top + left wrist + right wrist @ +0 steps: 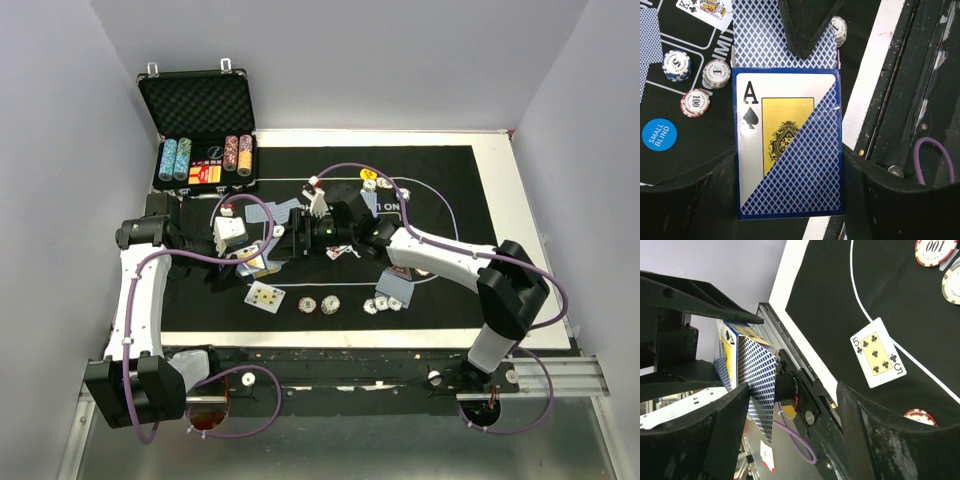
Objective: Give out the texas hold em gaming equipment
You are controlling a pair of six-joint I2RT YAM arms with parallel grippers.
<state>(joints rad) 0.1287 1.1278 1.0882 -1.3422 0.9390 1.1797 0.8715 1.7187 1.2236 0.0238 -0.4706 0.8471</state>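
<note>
A blue deck box (pixel 790 150) showing an ace of spades stands between my left gripper's (pixel 790 205) fingers, which are shut on its sides. Blue-backed cards (pixel 760 45) stick out of the box's far end, and one black finger (pixel 807 25) of my right gripper lies over them. My right gripper (pixel 792 390) is open, jaws wide apart, with the box (pixel 747 375) beside its left finger. Both grippers meet over the mat's left part (pixel 280 245). A five of clubs (pixel 877 352) lies face up on the mat. Poker chips (pixel 695 102) and a blue "small blind" button (pixel 659 134) lie nearby.
The open metal case (pixel 200 130) with chip stacks stands at the back left. The black mat (pixel 440 170) carries loose chips (pixel 318 303) near its front edge, face-down cards (pixel 400 285) and round buttons (pixel 370 180). The table's white border and metal rail (pixel 560 375) run along the front.
</note>
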